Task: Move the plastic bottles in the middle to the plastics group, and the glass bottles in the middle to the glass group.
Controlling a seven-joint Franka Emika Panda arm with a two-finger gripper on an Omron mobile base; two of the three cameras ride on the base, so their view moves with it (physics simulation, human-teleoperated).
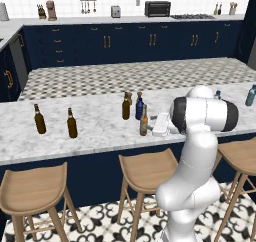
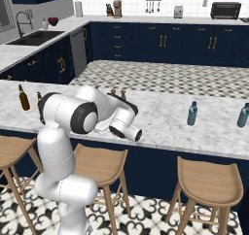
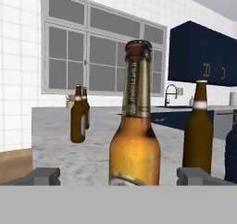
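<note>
The robot arm (image 1: 192,171) is white and smooth, made of fat round tubes that look puffy, like thick pipes joined together. Where the tubes meet there are dark rings. One big dark ring (image 1: 230,117) sits on the far right end of the top tube, and another dark band (image 1: 178,115) wraps its left end. In the right base view a round end cap (image 2: 83,118) is dark with a grey middle, and a smaller cap (image 2: 138,135) looks the same. The hand (image 1: 161,124) is a flat, pale grey-white block. The gripper (image 3: 119,176) has two small dark grey fingertips (image 3: 44,176), square and blocky.
</note>
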